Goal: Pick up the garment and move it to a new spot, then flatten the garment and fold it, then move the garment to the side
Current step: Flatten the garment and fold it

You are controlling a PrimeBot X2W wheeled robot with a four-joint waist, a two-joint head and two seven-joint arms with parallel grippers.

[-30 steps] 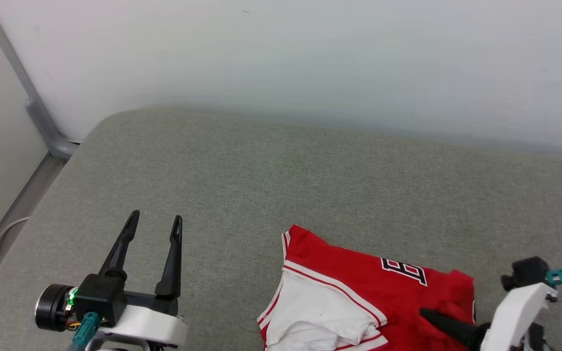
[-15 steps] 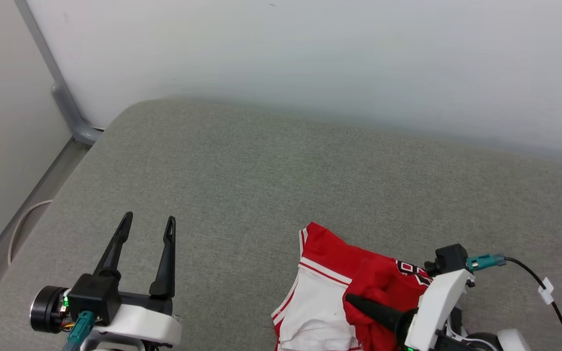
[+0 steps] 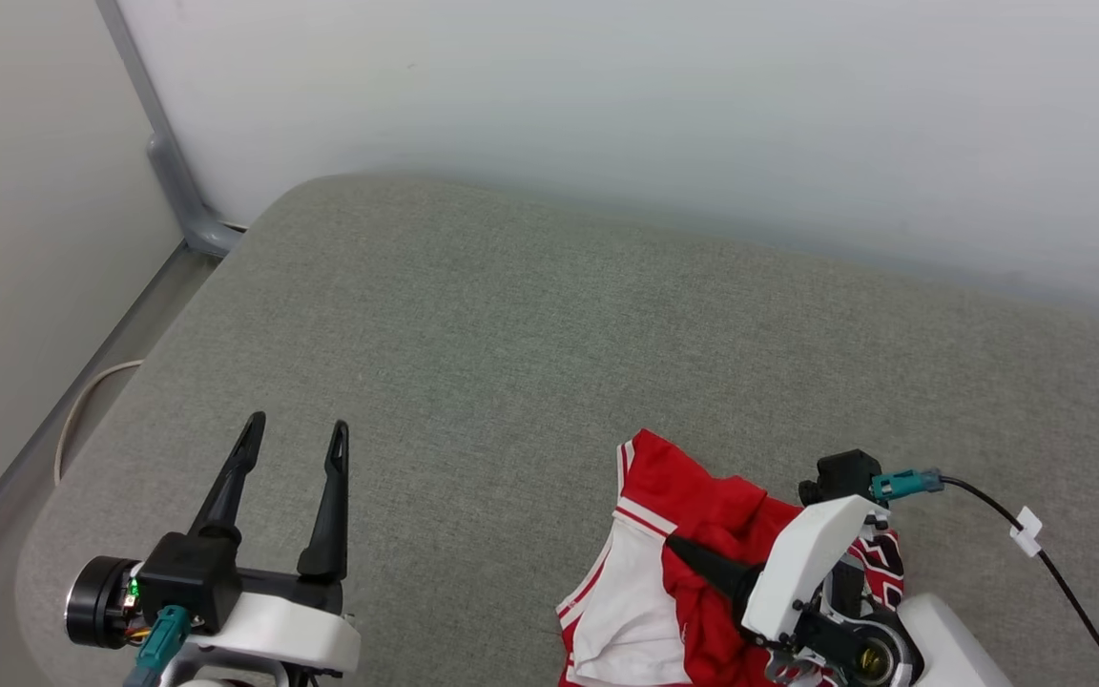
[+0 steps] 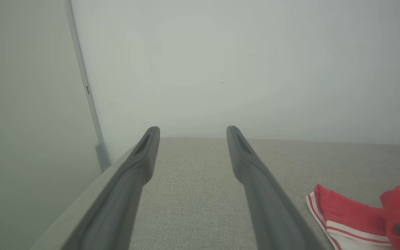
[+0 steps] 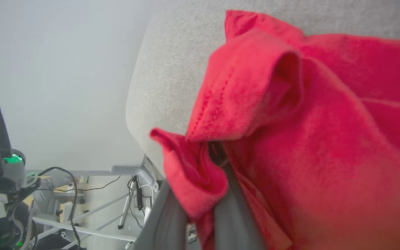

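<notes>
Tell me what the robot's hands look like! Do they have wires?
Each hand has two long, thin black fingers that narrow to a point, on a white shell. The left gripper has a small green light and a teal plug. The right gripper has a teal connector too, with a black cable wearing a little white tag.
</notes>
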